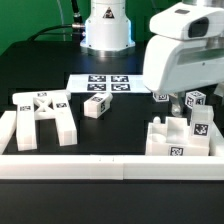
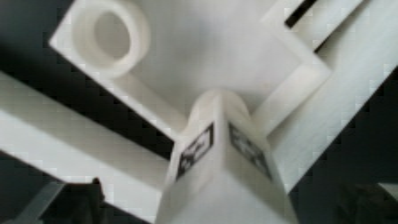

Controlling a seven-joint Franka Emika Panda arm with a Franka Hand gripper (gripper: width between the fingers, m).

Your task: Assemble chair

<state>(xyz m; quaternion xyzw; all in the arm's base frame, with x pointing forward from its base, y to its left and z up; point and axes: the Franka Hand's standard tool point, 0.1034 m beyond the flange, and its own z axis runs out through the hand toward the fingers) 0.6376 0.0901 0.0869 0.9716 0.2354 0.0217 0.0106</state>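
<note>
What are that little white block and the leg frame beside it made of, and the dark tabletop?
The small block and the leg frame look like matte white plastic, perhaps 3D-printed: dull, even surfaces, sharp blocky edges, no shine. Their tags look like printed stickers. The table seems a dark matte sheet or cloth; which one is unclear.

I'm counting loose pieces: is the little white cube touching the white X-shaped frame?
Apart. Exterior view shows black table between the small white tagged cube and the white X-shaped frame.

The arm (image 1: 185, 55) is glossy white with rounded housings; its cylindrical base (image 1: 107, 30), at 12 o'clock, carries a silver ring.
</note>
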